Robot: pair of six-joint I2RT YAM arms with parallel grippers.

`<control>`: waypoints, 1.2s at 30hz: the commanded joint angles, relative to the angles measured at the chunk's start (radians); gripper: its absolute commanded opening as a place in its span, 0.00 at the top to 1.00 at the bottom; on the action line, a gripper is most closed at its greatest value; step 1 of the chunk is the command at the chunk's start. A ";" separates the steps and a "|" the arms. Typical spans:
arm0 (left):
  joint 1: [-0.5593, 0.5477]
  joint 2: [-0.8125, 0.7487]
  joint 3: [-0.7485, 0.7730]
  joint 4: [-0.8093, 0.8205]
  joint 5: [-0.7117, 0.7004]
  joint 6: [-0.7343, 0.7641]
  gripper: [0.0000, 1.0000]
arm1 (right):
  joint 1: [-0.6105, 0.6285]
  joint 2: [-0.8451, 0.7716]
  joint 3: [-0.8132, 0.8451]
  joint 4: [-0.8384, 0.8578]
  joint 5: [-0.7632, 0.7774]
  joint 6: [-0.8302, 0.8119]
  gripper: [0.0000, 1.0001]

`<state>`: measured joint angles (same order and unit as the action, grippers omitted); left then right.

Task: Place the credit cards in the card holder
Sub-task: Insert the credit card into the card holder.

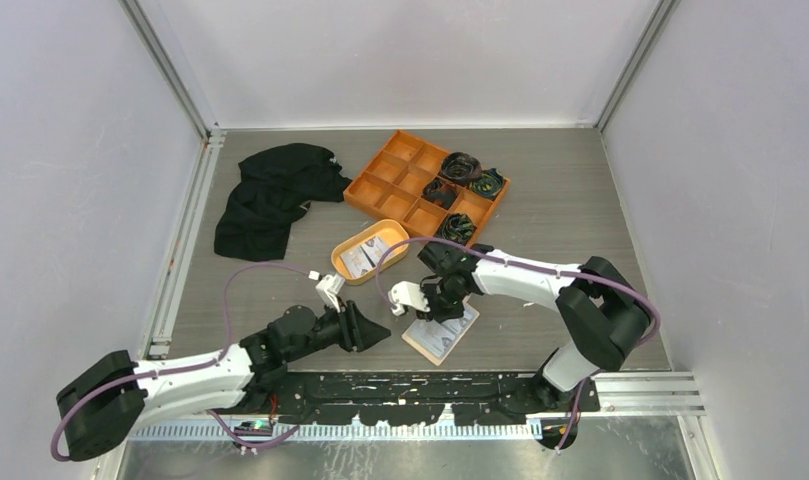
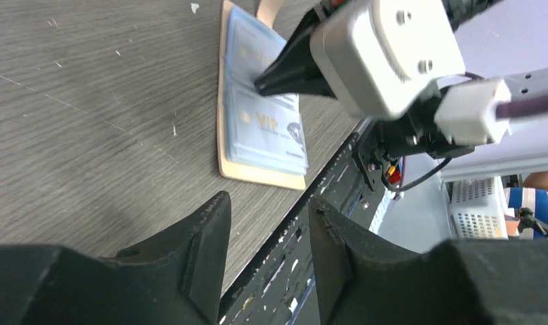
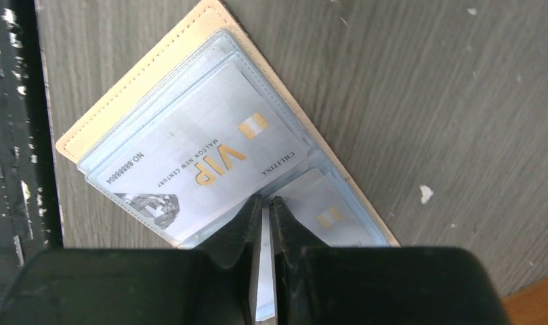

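The beige card holder (image 1: 442, 338) lies open on the table near the front edge. Its clear sleeves hold a white VIP credit card (image 3: 203, 156) and a second card (image 3: 325, 213). My right gripper (image 3: 265, 200) points down at the fold between them; its jaws are nearly together, with nothing between them. In the left wrist view, its fingers (image 2: 284, 68) rest on the card holder (image 2: 257, 177). More credit cards (image 1: 365, 257) lie in the oval orange dish (image 1: 338, 266). My left gripper (image 1: 375, 330) hovers left of the holder, open and empty (image 2: 269, 206).
An orange divided tray (image 1: 380, 190) stands at the back, with dark coiled items (image 1: 460, 165) in its right compartments. A black cloth (image 1: 270, 195) lies at the back left. The black base rail (image 1: 430, 385) runs just in front of the holder.
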<state>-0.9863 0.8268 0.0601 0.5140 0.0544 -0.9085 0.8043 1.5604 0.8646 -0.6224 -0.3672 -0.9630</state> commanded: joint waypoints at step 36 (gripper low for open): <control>-0.332 0.703 0.302 0.145 -0.523 -0.249 0.55 | -0.519 0.160 0.236 -0.345 -0.263 0.492 0.51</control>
<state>-1.3136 1.5036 0.3359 0.6487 -0.4301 -1.1355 0.2775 1.6955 1.0603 -0.9653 -0.6308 -0.5003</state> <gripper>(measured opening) 0.455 0.516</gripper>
